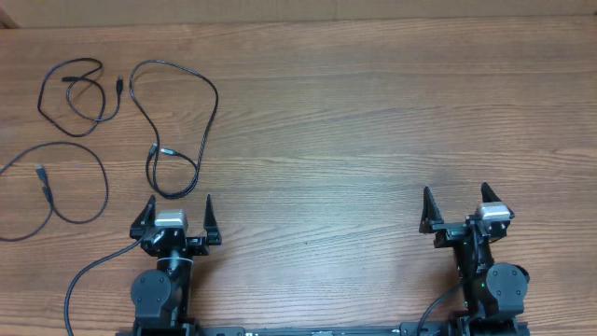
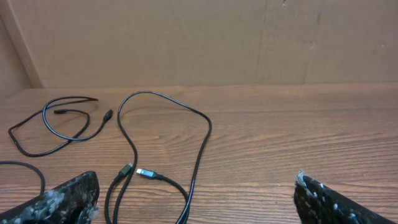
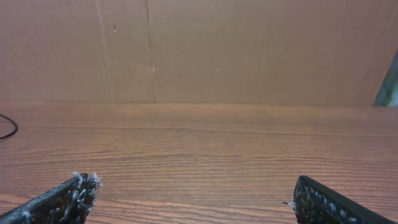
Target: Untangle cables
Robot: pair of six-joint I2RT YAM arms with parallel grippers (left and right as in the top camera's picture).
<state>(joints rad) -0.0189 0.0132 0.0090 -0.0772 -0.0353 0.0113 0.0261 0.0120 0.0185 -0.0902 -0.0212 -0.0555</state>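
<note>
Overhead showed three thin black cables on the left part of the table (image 1: 373,112). A small cable (image 1: 41,101) lay at the far corner, a middle cable (image 1: 216,98) lay in a tall loop beside it, and a left cable (image 1: 105,191) curled at the edge. They seemed to lie apart from one another, though the middle one crossed itself near its ends. The left gripper (image 1: 178,207) sat just short of that loop, spread wide and holding nothing. The right gripper (image 1: 455,198) was well apart from every cable, equally wide and empty.

Left wrist looked along the wood between its two fingers (image 2: 68,199) and had the middle cable (image 2: 209,127) straight ahead. The cable's two plugs (image 2: 127,169) lay close together just beyond the fingertips. The small cable (image 2: 107,115) was farther off to the left.

Right wrist saw bare table up to a brown wall (image 3: 249,50), with nothing between its fingers (image 3: 336,205). Only a sliver of cord (image 3: 12,127) showed at the left edge, and I could not tell which cable it belonged to.

The cords looked light and limp, likely to drag and slide on the wood rather than lift stiffly. Lying flat, they would call for the pads to come right down to the table. The stretch just behind a plug seemed the firmest hold.
</note>
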